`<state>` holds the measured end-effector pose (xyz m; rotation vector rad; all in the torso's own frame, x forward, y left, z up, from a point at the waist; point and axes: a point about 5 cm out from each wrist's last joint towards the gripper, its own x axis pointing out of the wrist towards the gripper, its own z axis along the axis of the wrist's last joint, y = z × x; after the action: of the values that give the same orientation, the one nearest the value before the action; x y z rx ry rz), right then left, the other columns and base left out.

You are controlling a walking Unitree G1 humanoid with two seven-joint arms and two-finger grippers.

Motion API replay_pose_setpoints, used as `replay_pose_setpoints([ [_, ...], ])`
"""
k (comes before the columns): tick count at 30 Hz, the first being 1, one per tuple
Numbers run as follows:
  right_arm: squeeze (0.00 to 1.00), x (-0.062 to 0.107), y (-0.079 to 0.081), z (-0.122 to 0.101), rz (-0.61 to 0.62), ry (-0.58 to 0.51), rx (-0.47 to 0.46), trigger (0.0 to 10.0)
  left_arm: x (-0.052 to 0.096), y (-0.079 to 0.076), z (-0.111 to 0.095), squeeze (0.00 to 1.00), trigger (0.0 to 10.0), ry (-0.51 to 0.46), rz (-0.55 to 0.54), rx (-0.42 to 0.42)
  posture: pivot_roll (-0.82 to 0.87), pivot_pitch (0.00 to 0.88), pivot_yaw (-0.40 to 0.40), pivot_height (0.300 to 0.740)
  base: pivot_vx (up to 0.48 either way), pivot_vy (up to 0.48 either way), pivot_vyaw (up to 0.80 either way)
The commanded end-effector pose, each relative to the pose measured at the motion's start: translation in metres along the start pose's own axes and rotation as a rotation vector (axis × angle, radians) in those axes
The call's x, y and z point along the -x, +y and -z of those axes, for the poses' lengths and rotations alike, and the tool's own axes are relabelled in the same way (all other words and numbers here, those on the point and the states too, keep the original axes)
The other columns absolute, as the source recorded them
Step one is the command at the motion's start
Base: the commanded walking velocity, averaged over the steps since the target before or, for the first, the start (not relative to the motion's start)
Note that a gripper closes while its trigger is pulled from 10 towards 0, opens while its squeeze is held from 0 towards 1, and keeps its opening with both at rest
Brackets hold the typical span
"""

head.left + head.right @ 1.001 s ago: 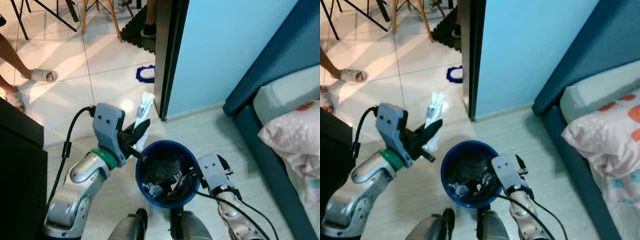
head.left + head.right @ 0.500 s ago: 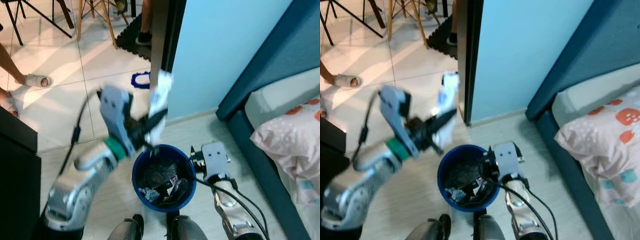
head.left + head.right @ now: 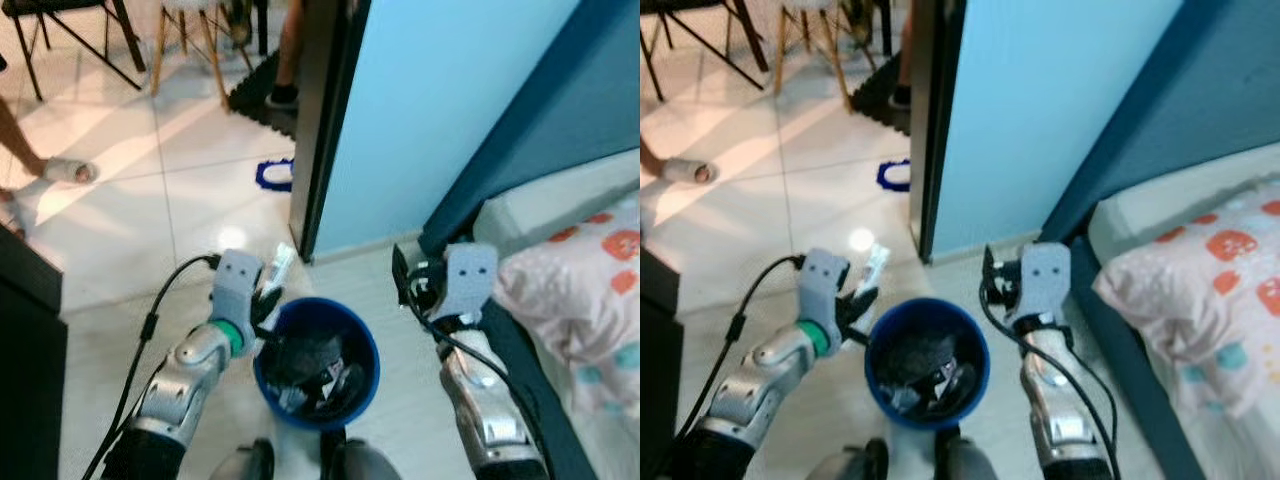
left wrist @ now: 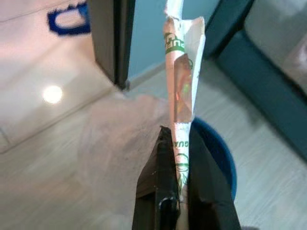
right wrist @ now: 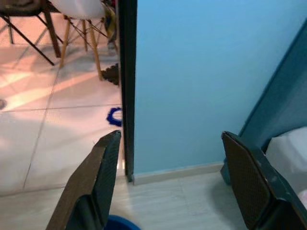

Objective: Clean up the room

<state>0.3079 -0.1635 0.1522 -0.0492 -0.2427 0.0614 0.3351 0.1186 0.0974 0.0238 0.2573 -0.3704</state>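
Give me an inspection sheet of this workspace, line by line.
Surface: pale wood-look floor, white tiles past the doorway.
Job's things: blue bin with dark rubbish inside; white wrapper with green print.
Clutter: blue ring on the tiles.
Grippers: left tool shut on the wrapper at the bin's rim; right tool open, raised beside the bin, facing the blue wall.
Cables: black cable along the left arm.
Surroundings: bed with patterned pillow; a person's sandalled foot; chair legs.

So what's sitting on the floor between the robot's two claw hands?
In the head views, the blue bin, holding dark trash, sits between the left gripper, pinching a wrapper, and the raised open right gripper.
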Motion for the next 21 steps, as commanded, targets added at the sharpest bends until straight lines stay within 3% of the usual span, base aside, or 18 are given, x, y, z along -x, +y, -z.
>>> replay_pose_setpoints([
  [1,0.00,0.006,-0.001,0.005,0.002,0.035,-0.019,10.0,-0.002,-0.001,0.017,0.00,10.0,0.064,-0.004,0.002,-0.14,0.236,0.023,0.717,0.000,0.000,0.00],
  [5,0.00,0.011,-0.003,-0.001,0.008,0.030,-0.027,10.0,-0.012,0.001,0.013,0.00,10.0,0.088,0.000,-0.029,-0.17,0.262,0.034,0.717,0.000,0.000,0.00],
  [6,0.00,0.015,-0.004,-0.008,0.012,0.023,-0.035,10.0,-0.020,-0.002,0.004,0.00,10.0,0.060,0.026,-0.061,-0.18,0.278,0.044,0.717,0.000,0.000,0.00],
  [12,0.00,0.023,-0.007,-0.013,0.012,0.028,-0.042,10.0,-0.024,-0.011,-0.011,0.00,10.0,-0.013,0.114,-0.080,-0.22,0.320,0.062,0.717,0.000,0.000,0.00],
  [14,0.00,0.037,-0.009,-0.013,-0.011,0.065,-0.040,10.0,-0.026,-0.023,-0.024,0.00,10.0,-0.079,0.217,-0.112,-0.24,0.361,0.074,0.717,0.000,0.000,0.00],
  [19,0.00,0.059,-0.010,-0.007,-0.049,0.138,-0.035,10.0,-0.031,-0.030,-0.030,0.00,10.0,-0.110,0.262,-0.137,-0.27,0.398,0.083,0.717,0.000,0.000,0.00],
  [21,0.00,0.059,-0.010,-0.007,-0.049,0.138,-0.035,10.0,-0.031,-0.030,-0.030,0.00,10.0,-0.110,0.262,-0.137,-0.27,0.398,0.083,0.717,0.000,0.000,0.00],
])
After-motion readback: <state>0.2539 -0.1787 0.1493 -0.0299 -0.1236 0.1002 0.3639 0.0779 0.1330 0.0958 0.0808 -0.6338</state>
